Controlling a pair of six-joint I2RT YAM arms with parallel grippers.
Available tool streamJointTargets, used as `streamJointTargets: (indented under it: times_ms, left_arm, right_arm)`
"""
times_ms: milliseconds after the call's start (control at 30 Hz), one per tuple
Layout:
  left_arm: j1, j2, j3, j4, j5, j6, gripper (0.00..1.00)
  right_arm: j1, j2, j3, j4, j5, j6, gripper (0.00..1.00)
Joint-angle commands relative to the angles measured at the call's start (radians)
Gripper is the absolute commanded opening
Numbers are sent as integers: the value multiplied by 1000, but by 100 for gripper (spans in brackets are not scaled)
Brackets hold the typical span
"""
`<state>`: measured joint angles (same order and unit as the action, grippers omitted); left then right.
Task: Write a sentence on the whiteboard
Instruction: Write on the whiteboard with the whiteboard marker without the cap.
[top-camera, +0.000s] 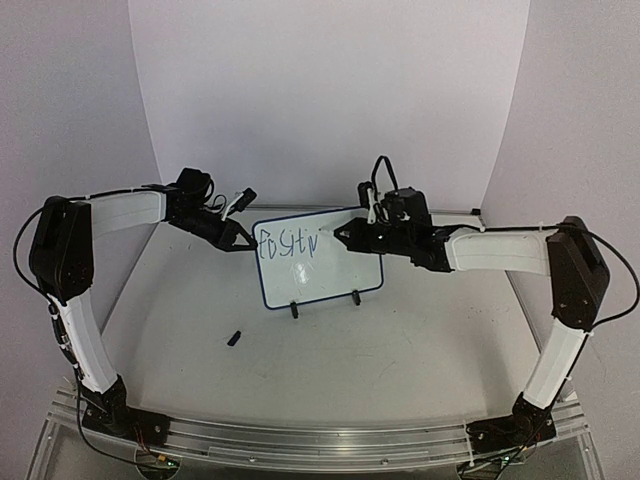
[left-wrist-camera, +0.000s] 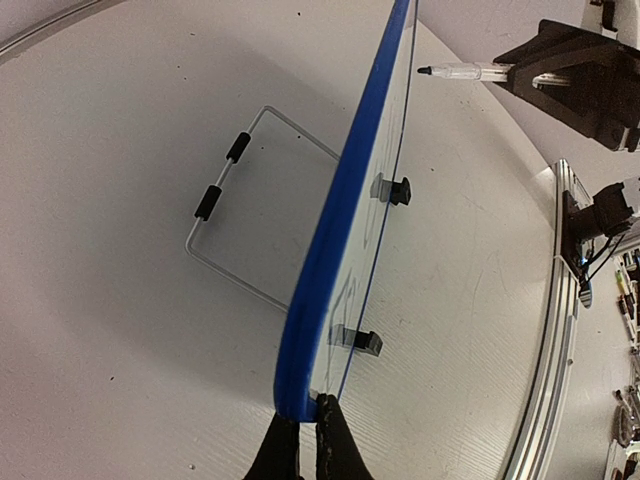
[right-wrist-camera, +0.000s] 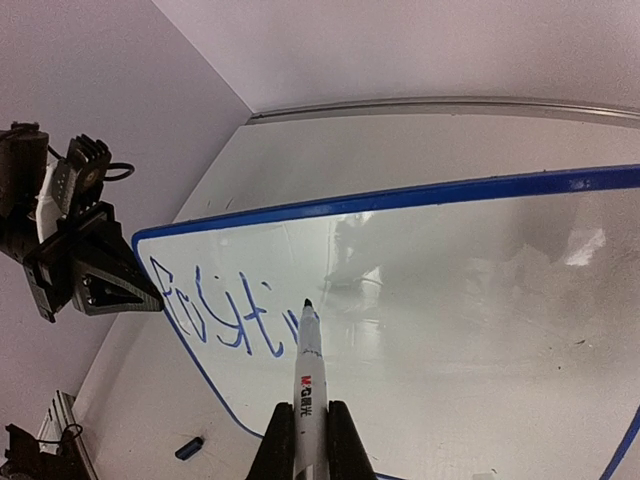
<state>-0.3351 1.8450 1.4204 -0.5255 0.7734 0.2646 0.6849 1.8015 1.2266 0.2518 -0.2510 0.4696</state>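
Top external view: the whiteboard (top-camera: 330, 274) stands mid-table. My left gripper (top-camera: 244, 243) pinches its nine-o'clock edge. My right gripper (top-camera: 342, 235) clamps the marker (right-wrist-camera: 308, 365), tip at the three-o'clock end of the sentence (right-wrist-camera: 225, 312).

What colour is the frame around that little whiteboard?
Blue. The frame of the whiteboard shows best in the left wrist view.
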Motion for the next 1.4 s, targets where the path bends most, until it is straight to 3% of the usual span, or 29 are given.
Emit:
streamJointTargets:
  times_ms: [0,1000,1367]
  left_arm:
    - [-5,-21,26,-1,-36,48,0]
    - [-7,-32,24,-2,-34,48,0]
    - [-8,-29,26,1,-34,46,0]
  right_arm:
    - [-2,26,20,9,22,5,0]
    - [-2,-22,-79,10,-16,24,0]
    - [4,-62,-2,23,-26,-7,0]
